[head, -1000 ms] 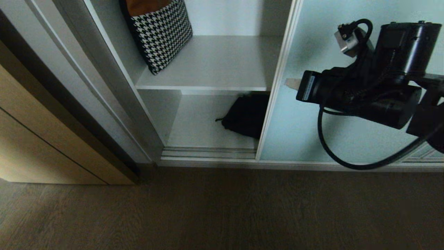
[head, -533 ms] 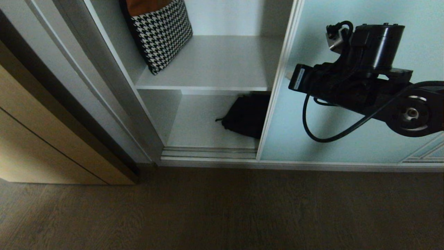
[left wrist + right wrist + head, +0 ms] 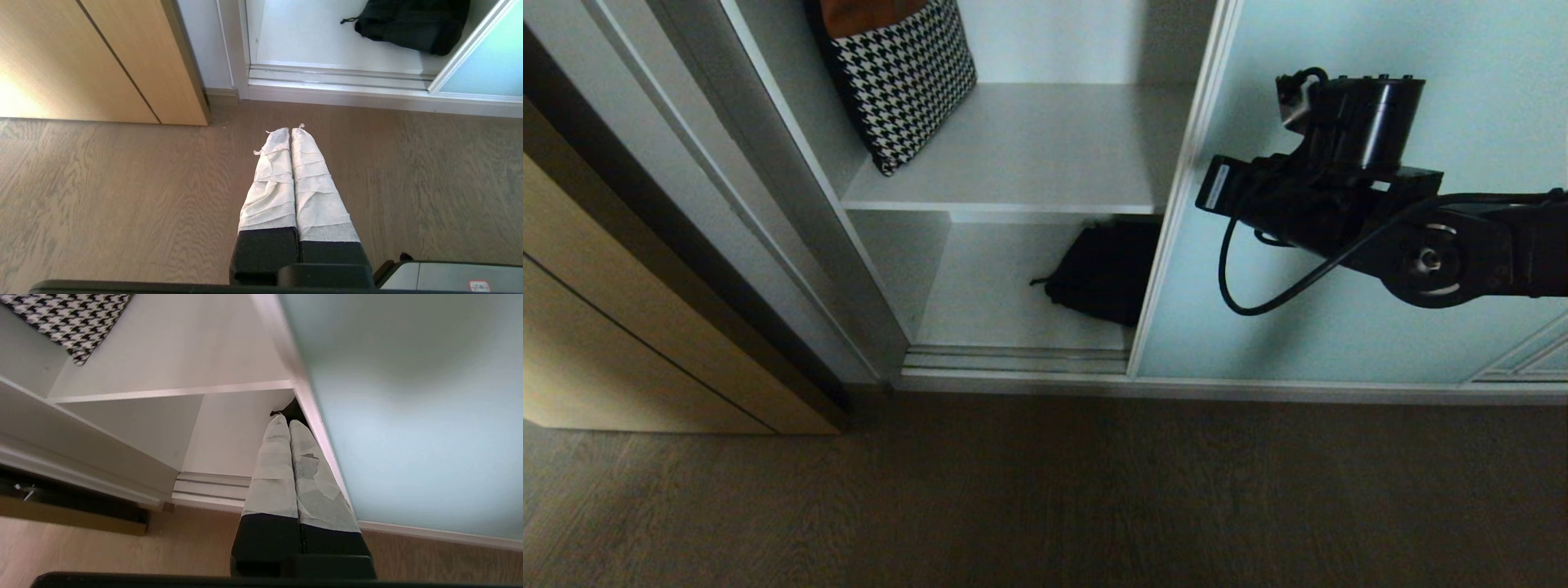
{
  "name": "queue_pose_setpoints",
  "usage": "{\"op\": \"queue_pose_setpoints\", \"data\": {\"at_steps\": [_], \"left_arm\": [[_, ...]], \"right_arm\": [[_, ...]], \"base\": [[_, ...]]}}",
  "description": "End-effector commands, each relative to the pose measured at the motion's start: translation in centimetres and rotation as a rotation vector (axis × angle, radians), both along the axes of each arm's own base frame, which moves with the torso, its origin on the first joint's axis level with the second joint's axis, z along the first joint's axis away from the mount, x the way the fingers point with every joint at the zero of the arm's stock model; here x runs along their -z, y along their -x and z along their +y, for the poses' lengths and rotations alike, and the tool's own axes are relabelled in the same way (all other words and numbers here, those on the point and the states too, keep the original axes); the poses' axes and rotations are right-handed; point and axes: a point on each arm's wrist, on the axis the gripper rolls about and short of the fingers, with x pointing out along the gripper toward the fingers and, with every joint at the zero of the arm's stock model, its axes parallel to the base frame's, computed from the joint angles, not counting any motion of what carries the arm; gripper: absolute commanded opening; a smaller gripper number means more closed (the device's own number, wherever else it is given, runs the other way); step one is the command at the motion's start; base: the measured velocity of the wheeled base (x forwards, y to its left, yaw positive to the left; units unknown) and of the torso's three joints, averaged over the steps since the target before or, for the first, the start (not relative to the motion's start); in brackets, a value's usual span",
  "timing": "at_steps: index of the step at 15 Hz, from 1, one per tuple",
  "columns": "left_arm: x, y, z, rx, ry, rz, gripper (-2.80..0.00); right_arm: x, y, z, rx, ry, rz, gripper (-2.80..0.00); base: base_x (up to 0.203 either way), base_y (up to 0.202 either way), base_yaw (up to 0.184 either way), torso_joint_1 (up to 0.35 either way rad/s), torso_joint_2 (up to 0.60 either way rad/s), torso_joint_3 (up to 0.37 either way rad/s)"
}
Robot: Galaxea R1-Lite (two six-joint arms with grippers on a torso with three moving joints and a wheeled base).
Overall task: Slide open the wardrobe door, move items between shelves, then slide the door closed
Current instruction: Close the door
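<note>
Nearest: wood floor [image 3: 1045, 490], open all along the front of the wardrobe. Left hand [image 3: 291, 130] hangs over it, wrapped fingers [image 3: 269, 179] pressed together, nothing between them; not in the head view.

Bottom track [image 3: 1013, 359] runs along the sill, bare in the open bay. Tan wood-grain panel [image 3: 621, 327] stands left of the wardrobe, cut off by the frame edge.

Right arm [image 3: 1339, 212] reaches in from the right, in front of the sliding wardrobe door [image 3: 1339, 343]. In the head view the arm body hides the right hand; in the wrist view the right hand [image 3: 289, 421] has its fingers [image 3: 273, 465] together, empty, tips pointing into the lower bay just beside the door's silver left edge [image 3: 1168, 212]. Contact with that edge: can't tell.

Door is slid right, so the left bay is open. Its right end and top are cut off.

Black bag [image 3: 1103, 273] lies on the bottom shelf [image 3: 988, 302], toward the right side; its right part is hidden behind the door edge. A small cord sticks out to its left. In the right wrist view only a dark sliver shows past the fingertips, probably the bag.

Upper shelf [image 3: 1029, 147] is mostly bare from the middle to the right. Houndstooth cushion [image 3: 903, 77] leans at its left, top cut off.
</note>
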Motion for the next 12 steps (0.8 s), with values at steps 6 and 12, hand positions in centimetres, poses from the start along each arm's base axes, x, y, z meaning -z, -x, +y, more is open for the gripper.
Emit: {"op": "queue_pose_setpoints", "data": {"at_steps": [6,12], "left_arm": [[0.0,0.0,0.0,0.0,0.0,0.001,-2.8],[0.0,0.0,0.0,0.0,0.0,0.001,-2.8]], "right_arm": [[-0.3,-1.9,0.1,0.018,-0.002,-0.034,-2.8],[0.4,-3.2,-0.8,0.047,-0.006,-0.025,-2.8]], "base": [[0.0,0.0,0.0,0.0,0.0,0.0],[0.0,0.0,0.0,0.0,0.0,0.0]]}}
